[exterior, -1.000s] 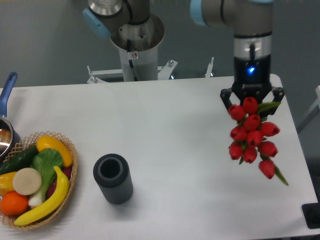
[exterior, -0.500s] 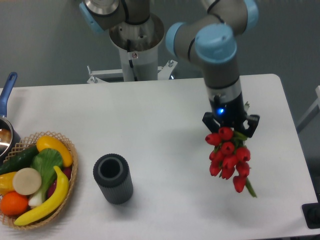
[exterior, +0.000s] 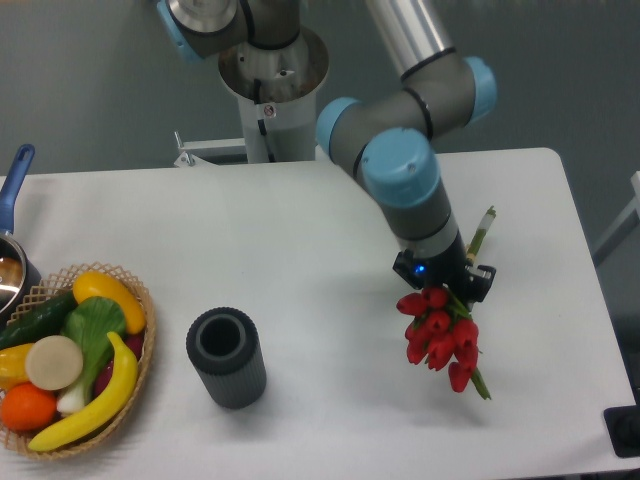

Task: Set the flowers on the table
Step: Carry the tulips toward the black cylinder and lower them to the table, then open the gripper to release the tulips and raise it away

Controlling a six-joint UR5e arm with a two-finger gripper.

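Observation:
The flowers (exterior: 438, 335), a bunch of red tulips with green stems, hang heads-down toward the front right of the white table (exterior: 300, 230). The stem ends (exterior: 481, 232) stick up and back past the wrist. My gripper (exterior: 443, 285) is shut on the bunch around the stems, just above the blooms, and holds it low over the tabletop. I cannot tell whether the lowest blooms touch the table. The fingers are mostly hidden by the blooms and the wrist.
A dark grey ribbed cylinder vase (exterior: 226, 357) stands at the front left of centre. A wicker basket of fruit and vegetables (exterior: 68, 355) sits at the left edge. A pot with a blue handle (exterior: 12, 215) is at the far left. The arm's base (exterior: 272, 75) stands behind the table.
The gripper with the flowers has moved left and toward the front, down closer to the table. The bunch has tilted, and the stem ends now show behind the wrist.

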